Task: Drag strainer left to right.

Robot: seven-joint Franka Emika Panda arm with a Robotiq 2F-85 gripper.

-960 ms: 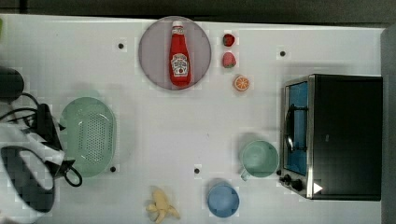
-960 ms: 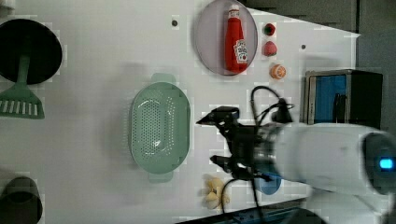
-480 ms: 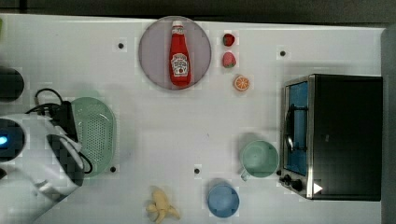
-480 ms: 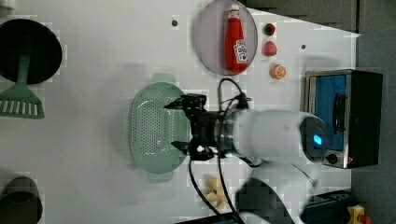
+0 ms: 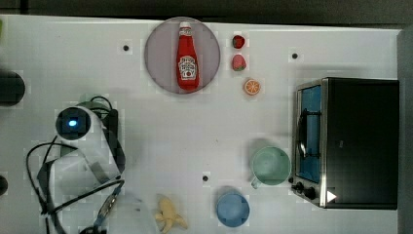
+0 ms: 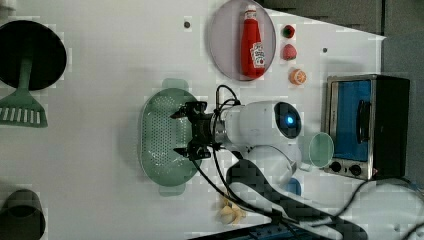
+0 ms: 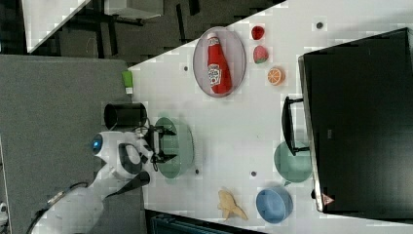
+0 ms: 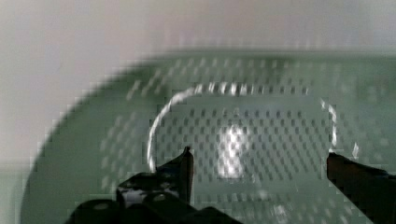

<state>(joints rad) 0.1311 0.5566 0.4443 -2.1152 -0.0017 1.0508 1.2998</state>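
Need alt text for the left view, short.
A white robot arm reaches over a pale green strainer on a white table, its open pincer above the bowl's right side. To the left view's right stand a ketchup bottle on a plate, and a toaster oven.

Left of centre in the right view, the white arm is reaching in from the lower left, and its gripper (image 7: pixel 163 144) is hanging over the mint strainer (image 7: pixel 181 146) with both fingers spread wide, looks like inside the bowl, though contact is hard to call. A black cup (image 7: pixel 125 116) is sitting just up-left of it. Up top, a ketchup bottle (image 7: pixel 217 63) is lying on a round plate (image 7: pixel 238 48). The black toaster oven (image 7: pixel 360 122) is taking up the right side.
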